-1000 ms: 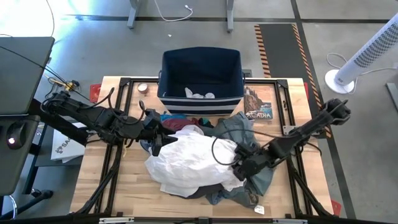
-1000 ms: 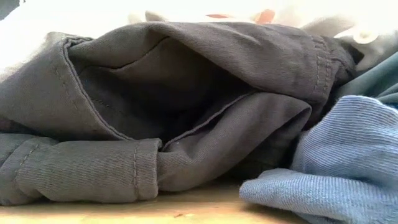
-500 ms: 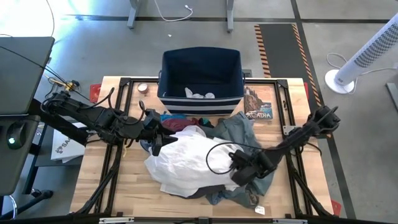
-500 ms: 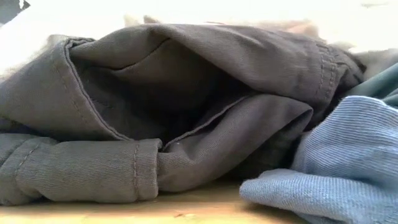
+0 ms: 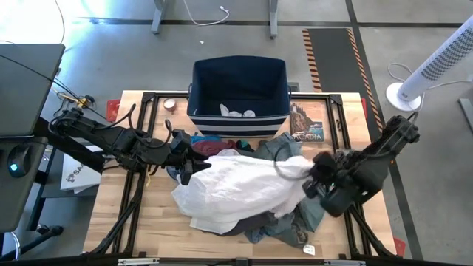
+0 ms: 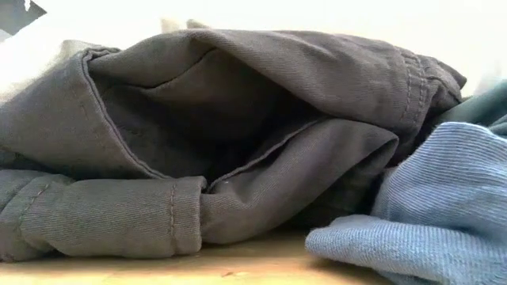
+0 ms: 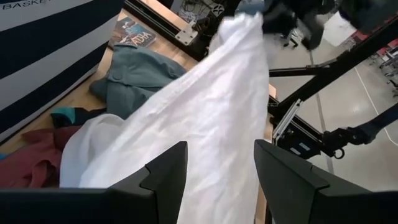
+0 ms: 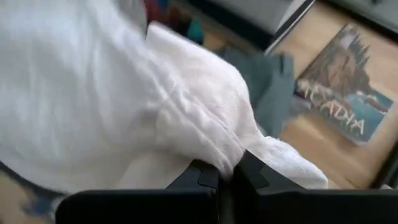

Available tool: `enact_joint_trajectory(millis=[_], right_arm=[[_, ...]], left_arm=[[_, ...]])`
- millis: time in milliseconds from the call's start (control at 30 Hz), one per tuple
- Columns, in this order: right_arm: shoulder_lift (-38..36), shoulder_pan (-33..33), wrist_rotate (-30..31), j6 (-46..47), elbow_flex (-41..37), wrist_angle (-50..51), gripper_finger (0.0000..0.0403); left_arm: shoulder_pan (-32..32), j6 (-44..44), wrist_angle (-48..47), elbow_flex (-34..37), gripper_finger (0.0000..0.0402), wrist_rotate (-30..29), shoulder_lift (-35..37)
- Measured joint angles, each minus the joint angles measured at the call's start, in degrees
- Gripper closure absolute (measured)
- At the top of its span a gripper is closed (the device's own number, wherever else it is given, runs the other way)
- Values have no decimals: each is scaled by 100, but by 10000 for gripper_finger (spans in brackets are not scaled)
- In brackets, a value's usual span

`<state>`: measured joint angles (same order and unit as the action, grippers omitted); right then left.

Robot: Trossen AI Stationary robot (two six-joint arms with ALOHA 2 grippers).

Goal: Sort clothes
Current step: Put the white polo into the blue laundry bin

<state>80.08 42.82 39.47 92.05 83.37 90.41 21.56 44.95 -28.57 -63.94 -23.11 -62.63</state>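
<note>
Within the last second the right gripper (image 5: 316, 171) has clamped its 2 fingers on the white garment (image 5: 236, 188) at centre frame and lifted its edge rightward, starting the sort, while the left gripper (image 5: 194, 164) waits, part-open, empty.

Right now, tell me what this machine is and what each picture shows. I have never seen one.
Two dark robot arms work at a wooden table. One picture looks straight down, one sits at table height, and two come from cameras on the wrists.

On the table lies a heap of clothes: a white garment, dark grey-brown trousers, a grey-green shirt and a maroon piece. Behind stands a navy bin, with a book beside it.

The right gripper is shut on the white garment. The left gripper is open beside the heap.
</note>
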Motion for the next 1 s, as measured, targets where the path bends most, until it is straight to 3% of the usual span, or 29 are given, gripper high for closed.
enact_joint_trajectory(millis=[100, 200, 400, 533, 633, 800, 1000], right_arm=[[-111, -6, 724, 41, 137, -139, 400], [-112, -65, 1383, -495, 400, -629, 401], [-90, -713, 1732, -3253, 610, -3275, 402], [139, -1395, 1189, -5313, 614, -5390, 402], [462, -1882, 502, -6251, 614, -6555, 402], [1164, -2454, -841, -6496, 614, -7525, 402], [2335, -2707, -2209, -6486, 614, -8544, 402]], left_arm=[[58, 28, 66, 0, 218, -13, 0], [163, 29, 305, 1, 218, -26, 0], [387, -526, 1474, 2, 218, -51, 0], [475, -1045, 2105, 2, 218, -50, 15], [535, -1223, 2161, 2, 218, -61, 69], [757, -1222, 1877, 2, 218, -172, 204], [1147, -1223, 1437, 2, 218, -569, 504]])
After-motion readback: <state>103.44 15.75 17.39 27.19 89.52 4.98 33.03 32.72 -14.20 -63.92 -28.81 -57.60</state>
